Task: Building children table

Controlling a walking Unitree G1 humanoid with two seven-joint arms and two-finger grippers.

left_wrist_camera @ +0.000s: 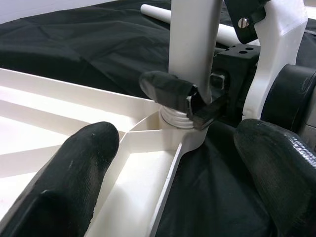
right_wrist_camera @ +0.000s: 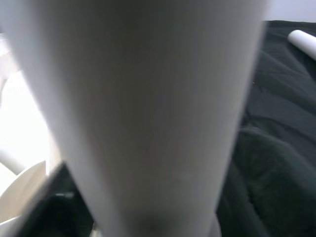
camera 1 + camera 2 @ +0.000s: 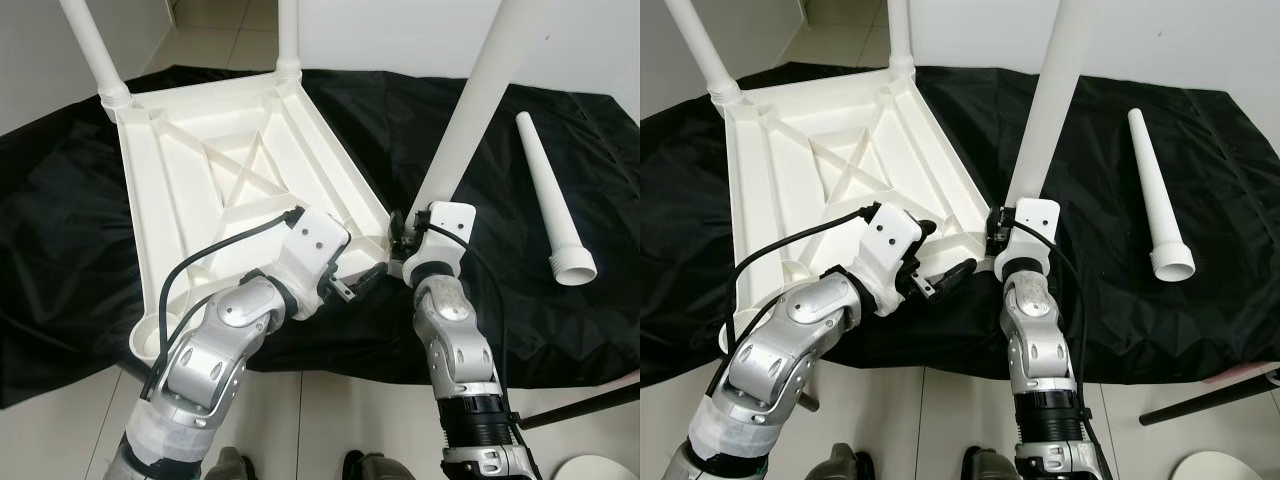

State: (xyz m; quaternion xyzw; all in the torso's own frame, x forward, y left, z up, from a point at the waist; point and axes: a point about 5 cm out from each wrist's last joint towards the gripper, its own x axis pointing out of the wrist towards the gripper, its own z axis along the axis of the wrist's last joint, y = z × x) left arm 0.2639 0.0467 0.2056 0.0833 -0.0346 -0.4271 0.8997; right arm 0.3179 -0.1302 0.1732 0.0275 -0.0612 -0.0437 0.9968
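Left eye view: an upturned white table point(image 3: 210, 170) lies on a black cloth point(image 3: 60, 230). The left gripper point(image 3: 355, 285), jaws apart, hovers just beside the table's near right corner. There the right gripper point(image 3: 400, 240) is clamped on a leg point(image 3: 470, 110) standing in that corner socket. Far right, a loose leg point(image 3: 550, 200) lies on the cloth.

Black cloth point(image 3: 560, 330) covers the work table, wrinkled. Pale glossy tiles point(image 3: 330, 420) along the bottom and at top left. White wall point(image 3: 400, 35) across the top. Even indoor light.
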